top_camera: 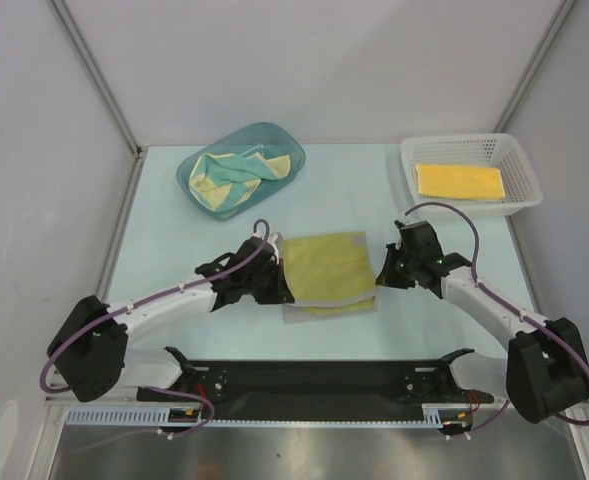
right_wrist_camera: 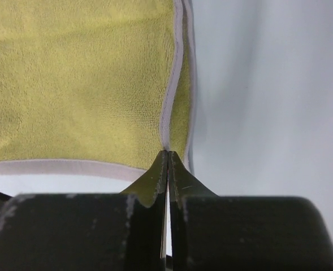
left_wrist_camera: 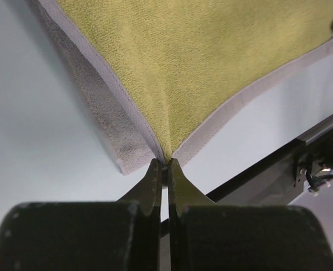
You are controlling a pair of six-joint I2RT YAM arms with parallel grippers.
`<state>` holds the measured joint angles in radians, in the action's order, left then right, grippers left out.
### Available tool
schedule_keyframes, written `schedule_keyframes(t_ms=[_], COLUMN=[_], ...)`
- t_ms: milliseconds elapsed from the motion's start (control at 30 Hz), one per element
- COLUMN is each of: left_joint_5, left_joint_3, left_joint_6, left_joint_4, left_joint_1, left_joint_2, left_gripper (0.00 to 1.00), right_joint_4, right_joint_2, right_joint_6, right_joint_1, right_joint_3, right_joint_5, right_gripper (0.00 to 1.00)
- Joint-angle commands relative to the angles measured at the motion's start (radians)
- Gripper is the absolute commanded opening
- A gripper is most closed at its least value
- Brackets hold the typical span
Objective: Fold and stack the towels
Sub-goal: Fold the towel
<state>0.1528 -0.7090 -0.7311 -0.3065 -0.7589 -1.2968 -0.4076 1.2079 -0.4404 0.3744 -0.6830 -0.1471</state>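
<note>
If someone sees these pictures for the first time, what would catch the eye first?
First, the olive-yellow towel in the middle of the table, with the left gripper and the right gripper shut on its edge, one at each side. Next, the teal tub at the back, left of centre, with crumpled cream-and-teal towels, and the white basket at far right with a folded bright yellow towel.

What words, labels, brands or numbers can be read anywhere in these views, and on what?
None are readable. The olive-yellow terry towel pinched by the left gripper and the right gripper, the teal plastic tub and the white mesh basket show no legible writing in any view.
</note>
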Motion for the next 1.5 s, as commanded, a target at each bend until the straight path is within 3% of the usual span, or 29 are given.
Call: schedule_keyframes(t_ms=[0,433,733,933,1100,1467], left_joint_5=[0.001,-0.007,-0.015,-0.039,-0.015,0.005], left_joint_3=[0.069,0.175,0.125,-0.029,0.051,0.206], left_joint_6=[-0.062,-0.08,-0.068,-0.059,-0.074,-0.1], left_joint_4=[0.048,0.139,0.055,-0.108,-0.06,0.102], left_joint_1=[-0.017,-0.037,-0.039,-0.043,-0.053,-0.068], left_joint_2=[0.011,-0.067,0.005,0.14,0.14,0.034], left_gripper=[0.0,0.0,0.0,0.0,0.0,0.0], right_joint_4=[-0.039,0.033,-0.022,-0.149,-0.143,-0.027], right_joint_2=[-0.021,0.032,-0.022,-0.076,-0.117,-0.048], right_joint_6=[-0.014,-0.06,-0.069,-0.064,-0.095,-0.144], right_joint_1=[0.026,0.0,-0.006,-0.009,-0.008,-0.008], right_joint_3=[0.025,0.122,0.079,-0.029,0.043,0.164], right_joint_5=[0.006,0.024,0.011,0.044,0.041,0.027], right_gripper=[0.0,0.0,0.0,0.0,0.0,0.0])
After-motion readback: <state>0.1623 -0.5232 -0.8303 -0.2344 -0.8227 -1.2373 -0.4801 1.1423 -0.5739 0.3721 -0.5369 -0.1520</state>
